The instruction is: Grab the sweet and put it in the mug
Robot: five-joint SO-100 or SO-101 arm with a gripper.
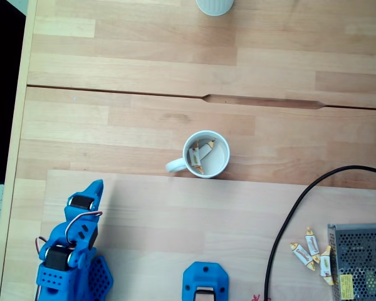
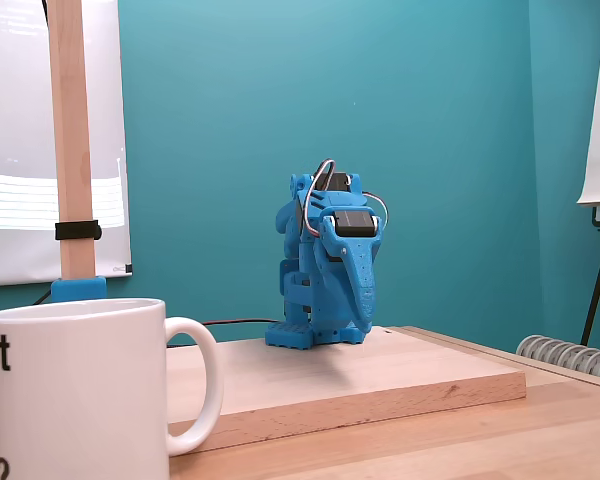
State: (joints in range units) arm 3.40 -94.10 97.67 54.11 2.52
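In a fixed view from above, one white mug [image 1: 206,154] holds two sweets [image 1: 200,154]; three more wrapped sweets [image 1: 312,249] lie well to its lower right, beside a metal mesh box [image 1: 358,260] cut off by the frame. The folded blue arm's gripper [image 1: 94,188] points up the picture, to the left of the mug, apparently closed and empty. In a fixed view from the side, the mug [image 2: 80,390] is cropped and the gripper [image 2: 362,300] hangs downward, holding nothing.
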